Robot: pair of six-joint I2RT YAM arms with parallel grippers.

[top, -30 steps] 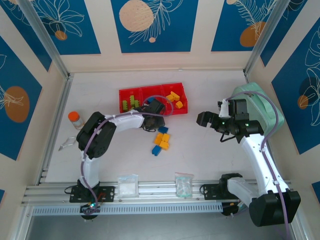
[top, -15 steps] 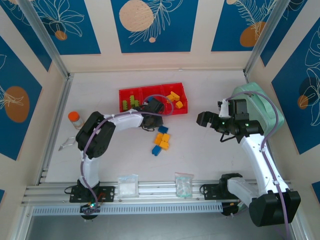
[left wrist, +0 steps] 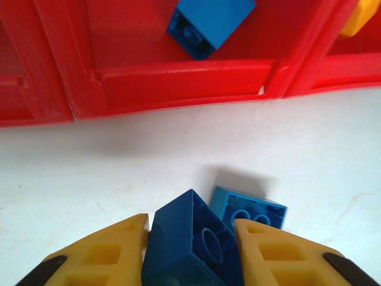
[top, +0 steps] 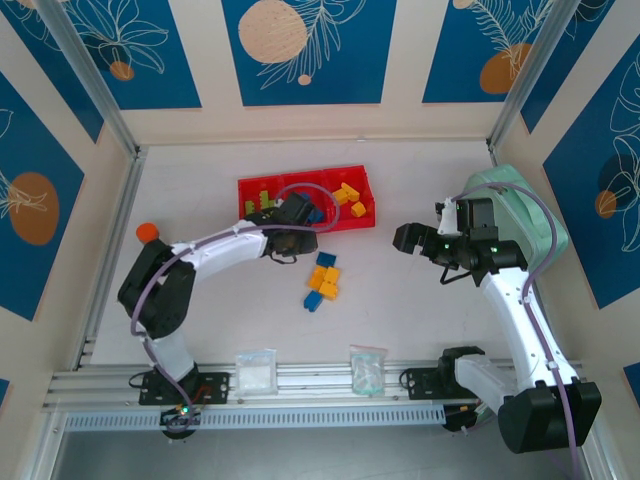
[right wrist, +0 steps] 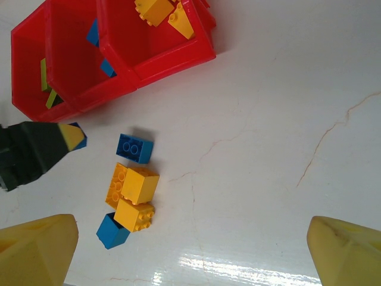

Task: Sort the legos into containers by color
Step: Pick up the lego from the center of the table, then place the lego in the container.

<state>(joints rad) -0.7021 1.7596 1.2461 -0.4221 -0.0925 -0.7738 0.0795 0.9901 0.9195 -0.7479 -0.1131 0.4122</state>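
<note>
The left claw (left wrist: 190,229) was clenched on a dark blue brick (left wrist: 181,247); the middle bin of the red tray (left wrist: 178,83) lay straight ahead, just past its near wall.

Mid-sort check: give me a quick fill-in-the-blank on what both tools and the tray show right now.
The left tool is shut on a ___ brick.
The right tool is ___.
In the top view, the rightmost bin of the tray holds ___ bricks.
Missing words: blue; open; yellow.
</note>
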